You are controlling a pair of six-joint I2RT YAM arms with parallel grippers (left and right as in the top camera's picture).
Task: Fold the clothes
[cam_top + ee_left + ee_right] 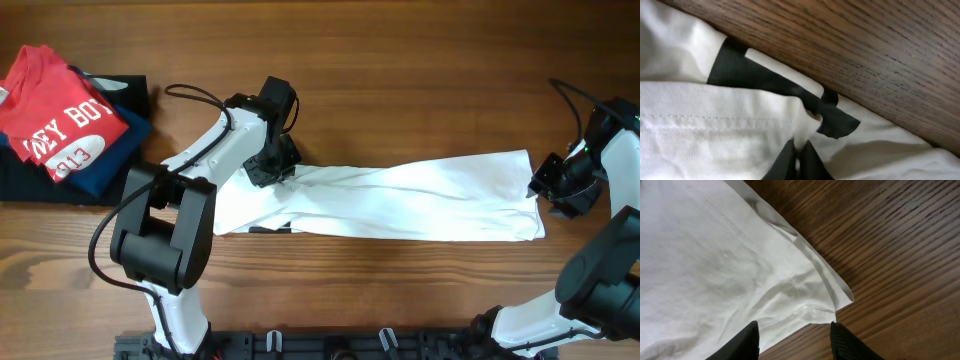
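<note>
Wooden table [400, 90] holds one white T-shirt [420, 195]; left gripper [799, 152] pinches it, right gripper [794, 330] gapes.

surface: wooden table [400, 80] | grain: dark brown, lengthwise | light: even, soft

We see the white soft cotton T-shirt [400, 195] folded into a long wrinkled band lying flat across the brown wooden worktop [400, 60], black stripes peeking out.
</note>
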